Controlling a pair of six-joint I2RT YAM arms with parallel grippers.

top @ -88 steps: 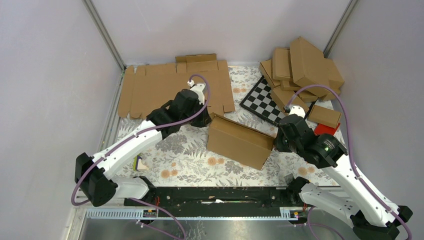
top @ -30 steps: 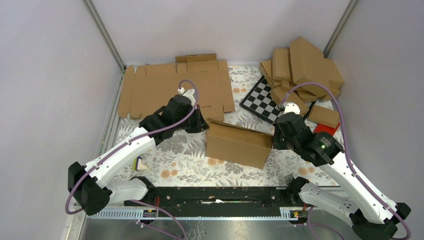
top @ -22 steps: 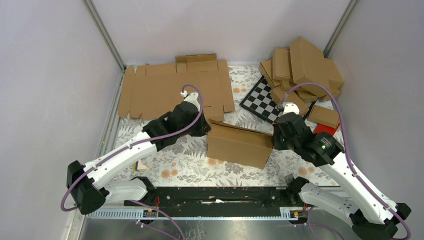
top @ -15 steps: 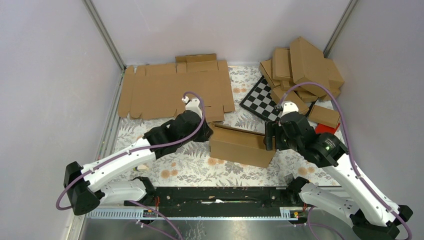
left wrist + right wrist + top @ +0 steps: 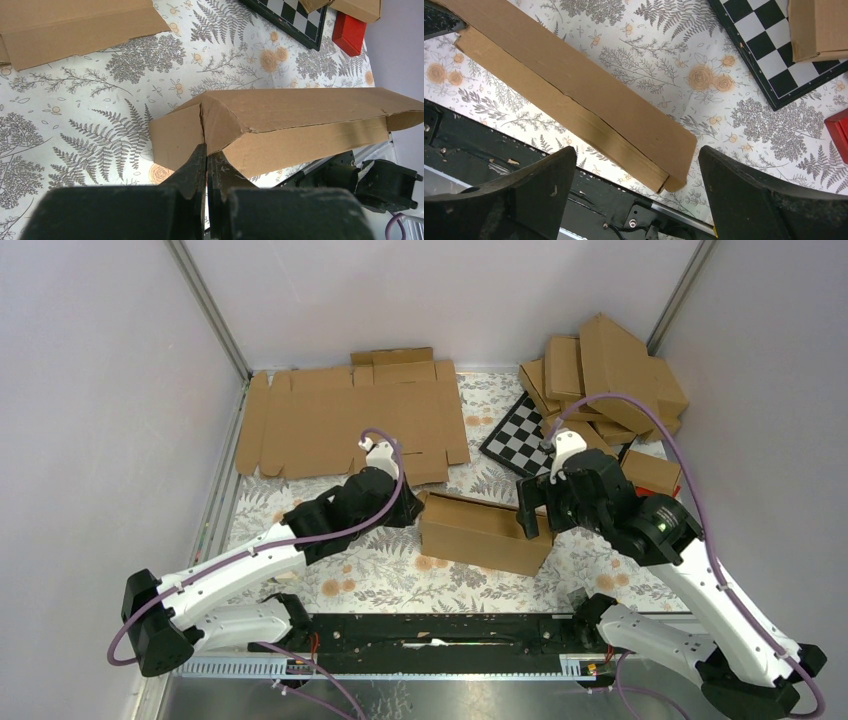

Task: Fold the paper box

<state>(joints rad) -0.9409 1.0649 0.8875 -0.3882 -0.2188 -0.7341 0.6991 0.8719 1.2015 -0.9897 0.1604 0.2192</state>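
The paper box (image 5: 478, 532) is lying in the middle of the top picture on the flowery table (image 5: 380, 575), looking open on top. The left claw (image 5: 206, 150) is pressing its fingers tight together right at the box's left corner, maybe to stop it sliding. I cannot tell if any cardboard is caught between them. The right claw (image 5: 635, 150) is hanging over the box's right end, spread wide, not touching it. Other boxes (image 5: 600, 370) are sitting piled at the upper right

The paper box (image 5: 485, 533) is matt brown cardboard; the checkered board (image 5: 520, 445) looks smooth.
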